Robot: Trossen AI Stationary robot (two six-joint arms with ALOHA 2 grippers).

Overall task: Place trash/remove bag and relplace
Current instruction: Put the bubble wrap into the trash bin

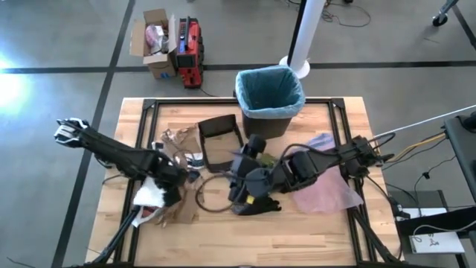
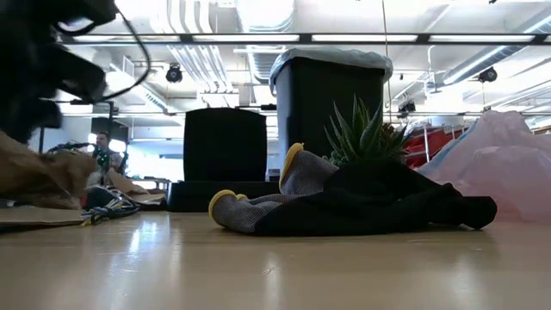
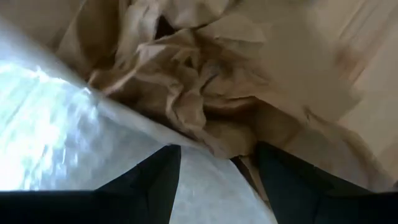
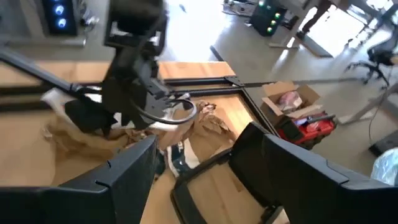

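Note:
The black bin stands at the table's far edge, lined with the teal-blue bag, whose rim is folded over the bin's top. Trash lies on the table's left half: crumpled brown paper and a white paper sheet. My left gripper is open low over that pile. In the left wrist view the white sheet and brown paper lie between and ahead of its fingers. My right gripper hangs open above the table's middle, clear of everything. My left gripper comes at the pile slanting down from the table's left. Its open fingers stand either side of the white sheet's edge, with brown paper beyond. Whether they touch the paper, I cannot tell.
A black-and-yellow glove and a green plant tuft lie mid-table. A pink plastic bag lies to the right, under my right arm. A black open tray sits to the left of the bin, and a loop of gripper cable hangs above the table.

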